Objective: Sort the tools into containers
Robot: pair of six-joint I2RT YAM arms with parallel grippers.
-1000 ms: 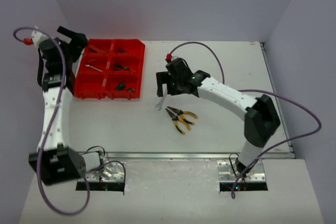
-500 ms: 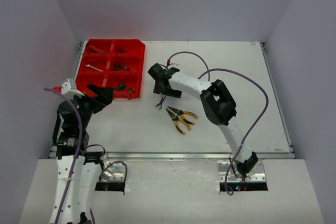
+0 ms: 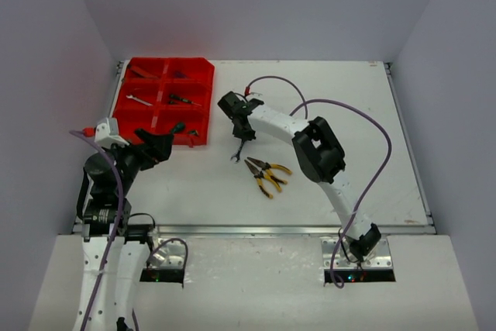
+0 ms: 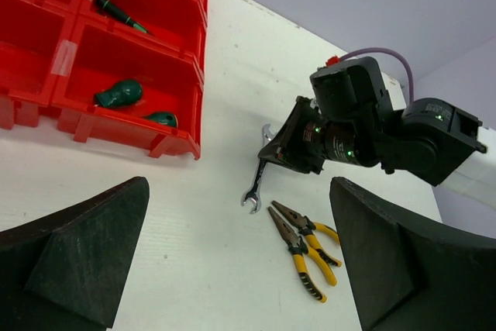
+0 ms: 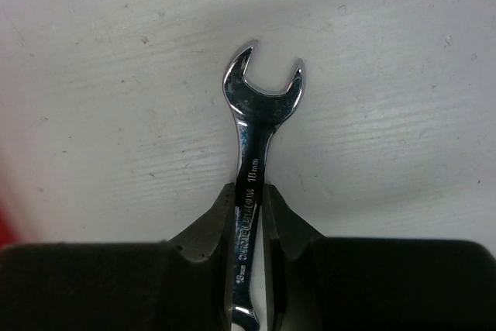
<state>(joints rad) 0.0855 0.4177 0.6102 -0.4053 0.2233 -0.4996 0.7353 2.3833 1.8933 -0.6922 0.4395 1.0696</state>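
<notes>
**White table, one wrench in the right claw's pinch**

Pale walls box in a white table [image 3: 349, 114], and a few things won't give themselves up. The red tray [image 3: 200, 106] sits at the far left, two columns by three rows. Its far row holds only dark scraps, too small to name from above, and the left wrist view crops the tray at the picture's edge. The wrench [image 5: 261, 106] shows its open head and a stamped shank, but its other end only partly shows past the black fingers [image 5: 209, 230]. A soft shadow lies under the head, and I can't tell whether it touches the table.

Right arm now: it comes up from its base, folds sharply at the elbow over mid-table, and the forearm runs left. The wrist is tipped down just right of the tray. The right claw [image 5: 249, 199] is squeezed almost closed, nipping the wrench by the shank. The wrench's head points to the near side, close to the yellow-handled pliers [image 3: 267, 172] but apart from them. The pliers lie flat on the table.

Left arm: it rises over its base at the near left. The left claw [image 3: 159, 146] is held up off the table, spread wide with nothing between its fingers, looking across at the right wrist.

Into the tray: in the middle row, a slim silver tool [image 3: 139, 100] lies on the left and a dark screwdriver [image 3: 180, 99] on the right. The near right compartment holds two green-handled tools [image 4: 118, 93].
</notes>
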